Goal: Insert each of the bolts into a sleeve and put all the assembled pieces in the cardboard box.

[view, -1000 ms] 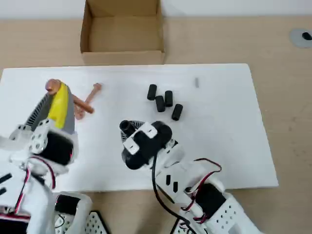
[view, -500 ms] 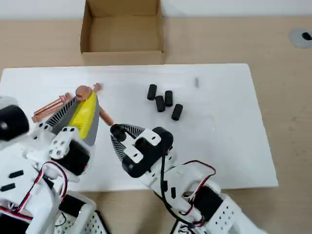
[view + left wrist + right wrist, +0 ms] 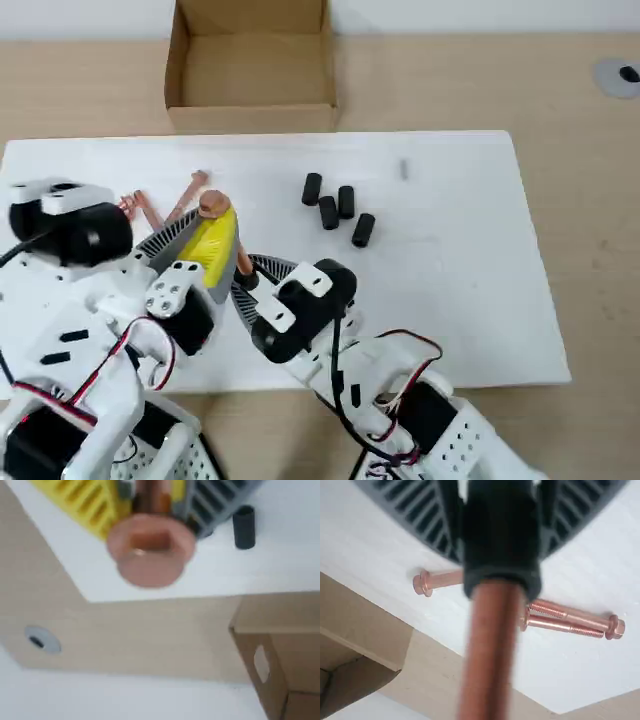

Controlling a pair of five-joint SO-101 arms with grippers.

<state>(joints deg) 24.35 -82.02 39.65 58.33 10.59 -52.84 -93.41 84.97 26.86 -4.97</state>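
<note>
My left end effector [image 3: 150, 500] is clenched on a copper bolt [image 3: 150, 550] and my right end effector [image 3: 500, 510] grasps a black sleeve [image 3: 501, 540], near-left on the desk [image 3: 450, 280]. The shaft meets the sleeve's mouth, so I'd line up both axes and push slowly. I can read no labels or writing.

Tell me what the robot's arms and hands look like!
They're white plastic with black motors and red, black and white cables. The left hand has one yellow ribbed finger and one grey; the right hand has dark grey ribbed fingers.
</note>
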